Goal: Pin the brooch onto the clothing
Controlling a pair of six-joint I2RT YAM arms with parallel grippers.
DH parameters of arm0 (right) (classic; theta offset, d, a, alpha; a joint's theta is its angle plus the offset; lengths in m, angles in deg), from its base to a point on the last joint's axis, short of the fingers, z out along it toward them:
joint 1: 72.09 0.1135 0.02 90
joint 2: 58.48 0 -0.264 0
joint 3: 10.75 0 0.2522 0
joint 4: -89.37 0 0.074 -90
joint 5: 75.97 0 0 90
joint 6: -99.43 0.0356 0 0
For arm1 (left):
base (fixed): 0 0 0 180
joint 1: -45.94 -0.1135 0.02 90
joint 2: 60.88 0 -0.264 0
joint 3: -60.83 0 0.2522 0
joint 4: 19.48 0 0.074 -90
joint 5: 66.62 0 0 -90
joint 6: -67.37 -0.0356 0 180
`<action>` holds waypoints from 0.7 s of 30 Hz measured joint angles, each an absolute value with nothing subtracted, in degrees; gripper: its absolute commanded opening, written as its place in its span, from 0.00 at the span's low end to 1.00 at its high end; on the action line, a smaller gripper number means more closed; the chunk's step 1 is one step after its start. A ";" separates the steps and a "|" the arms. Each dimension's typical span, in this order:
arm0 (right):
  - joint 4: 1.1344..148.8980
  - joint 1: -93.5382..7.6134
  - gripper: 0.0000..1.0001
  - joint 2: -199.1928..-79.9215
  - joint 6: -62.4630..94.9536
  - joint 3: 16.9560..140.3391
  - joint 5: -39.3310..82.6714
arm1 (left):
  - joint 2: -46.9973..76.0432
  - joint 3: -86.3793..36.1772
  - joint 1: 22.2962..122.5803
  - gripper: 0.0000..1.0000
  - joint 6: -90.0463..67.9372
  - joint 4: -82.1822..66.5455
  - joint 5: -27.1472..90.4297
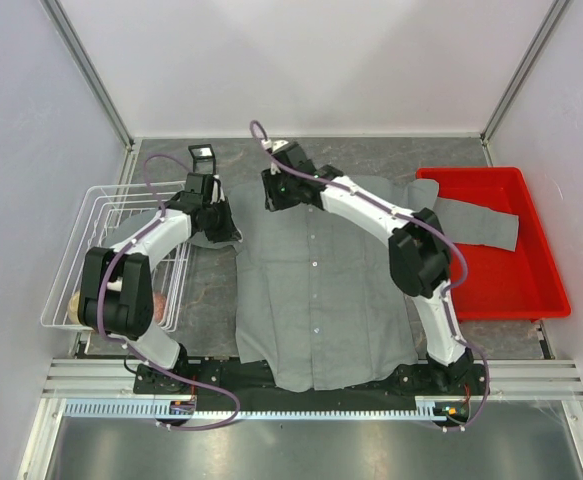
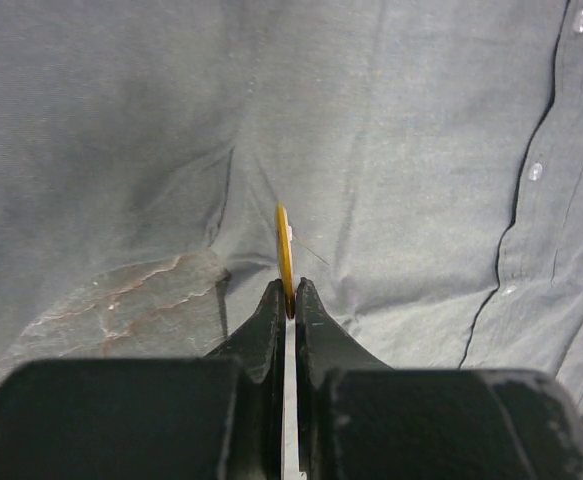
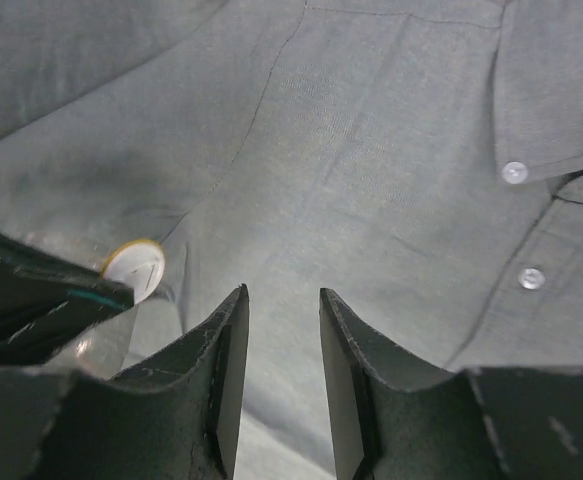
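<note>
The grey shirt lies spread flat on the table, collar at the far end. My left gripper is at the shirt's left shoulder. In the left wrist view it is shut on the orange-gold brooch, seen edge-on just above the cloth. My right gripper is near the collar. In the right wrist view it is open and empty over the cloth. The brooch shows there at the left with its pale back facing the camera, held by the left gripper's dark finger.
A white wire basket stands at the left with a tan round thing in it. A red tray stands at the right; the shirt's sleeve lies over its rim. Pale buttons run down the placket.
</note>
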State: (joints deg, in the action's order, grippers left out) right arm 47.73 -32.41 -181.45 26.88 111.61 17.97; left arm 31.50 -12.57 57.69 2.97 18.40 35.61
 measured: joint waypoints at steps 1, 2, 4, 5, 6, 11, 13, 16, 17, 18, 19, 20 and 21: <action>47.65 -31.66 0.41 -182.46 27.69 112.33 16.38 | 31.50 -12.57 57.42 0.02 3.04 18.43 35.50; 47.58 -30.70 0.42 -183.86 28.54 113.18 14.54 | 31.50 -12.57 57.10 0.02 3.08 18.43 35.37; 47.27 -29.15 0.43 -186.59 29.88 114.93 10.91 | 31.50 -12.57 56.81 0.02 3.12 18.36 35.22; 47.16 -28.52 0.44 -188.01 30.49 115.81 9.19 | 31.50 -12.57 56.81 0.02 3.21 18.36 35.24; 47.03 -27.97 0.44 -189.28 30.93 116.51 7.72 | 31.47 -12.57 56.81 0.02 3.28 18.30 35.24; 46.12 -27.34 0.43 -194.33 32.17 119.92 2.78 | 31.47 -12.57 56.81 0.02 3.36 18.16 35.24; 46.01 -27.45 0.43 -195.90 32.24 121.31 1.47 | 31.47 -12.57 56.81 0.02 3.36 18.14 35.24; 46.03 -27.73 0.44 -197.93 32.41 123.63 0.45 | 31.50 -12.57 56.81 0.02 3.39 17.99 35.24; 46.03 -27.82 0.44 -198.46 32.41 124.24 0.20 | 31.50 -12.57 56.81 0.02 3.39 17.90 35.24; 46.05 -27.86 0.44 -198.96 32.41 124.85 0.03 | 31.50 -12.57 56.81 0.02 3.41 17.86 35.24; 46.16 -27.88 0.44 -199.33 32.41 125.27 -0.08 | 31.50 -12.57 56.81 0.02 3.43 17.79 35.24; 46.16 -27.88 0.44 -199.73 32.41 125.66 -0.19 | 31.50 -12.57 56.81 0.02 3.43 17.75 35.24; 46.25 -27.86 0.44 -200.08 32.41 126.06 -0.25 | 31.50 -12.57 56.81 0.02 3.43 17.73 35.24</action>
State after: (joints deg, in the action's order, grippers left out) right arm 46.25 -27.86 -200.08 32.41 126.06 -0.25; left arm 31.50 -12.57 56.81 3.43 17.73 35.24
